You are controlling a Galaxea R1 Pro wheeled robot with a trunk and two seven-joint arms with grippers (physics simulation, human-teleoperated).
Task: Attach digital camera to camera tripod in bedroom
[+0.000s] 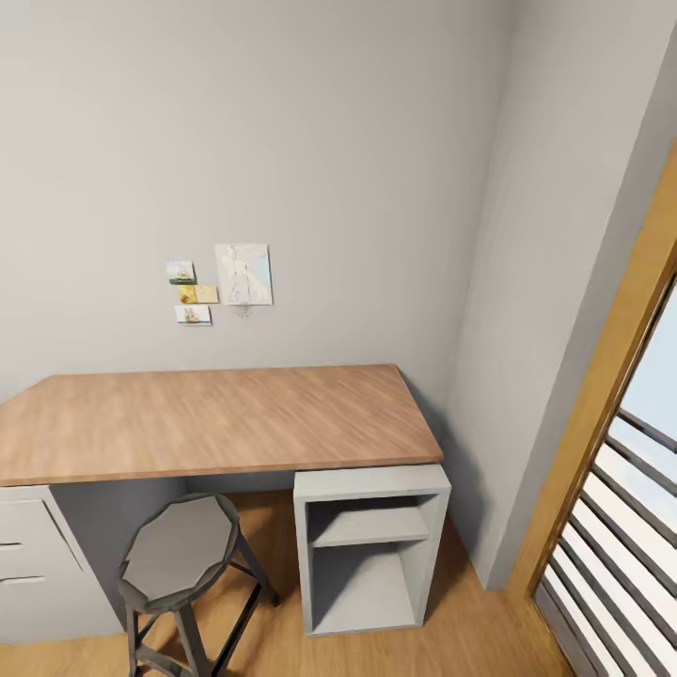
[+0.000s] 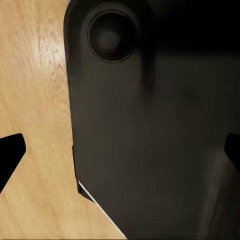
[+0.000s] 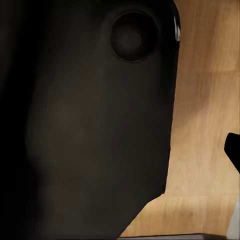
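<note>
Wood-topped desk (image 1: 216,418) in bedroom corner, grey stool (image 1: 179,555) beneath, both tools' state cannot be told.

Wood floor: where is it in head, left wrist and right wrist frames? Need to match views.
Head view: wood floor along the bottom, under the desk.
Left wrist view: floor beside the dark robot body.
Right wrist view: floor beside the same dark body.
Shared landmark: the light wood planks.
</note>
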